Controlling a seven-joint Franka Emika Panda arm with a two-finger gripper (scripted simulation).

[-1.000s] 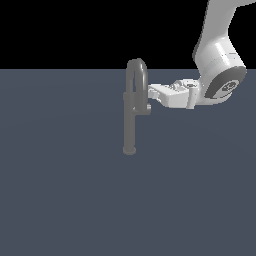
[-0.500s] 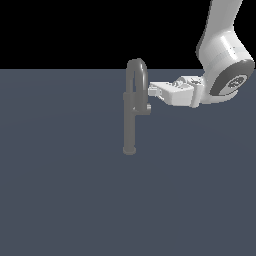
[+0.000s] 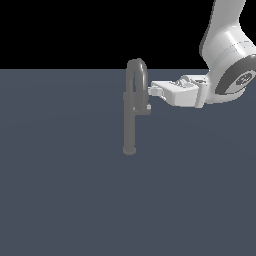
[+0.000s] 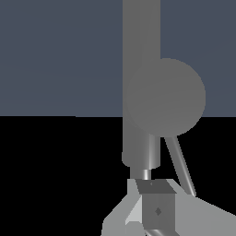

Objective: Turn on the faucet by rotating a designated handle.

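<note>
Dark slate ground fills the scene under a black backdrop, and the faucet [image 3: 131, 120] stands near the middle, its arch at the top and a blocky collar midway. The gripper [image 3: 152, 91] reaches in from the exterior view's right at arch height, its tips just beside the pipe above the collar. The handle [image 3: 148, 107] pokes out of the collar just below those tips. Whether the jaws are parted or closed I cannot tell; the wrist view shows only the finger roots, and nothing seems to be held. By my judgement this is the approach step. Next comes lowering onto the stub and pushing it round.
</note>
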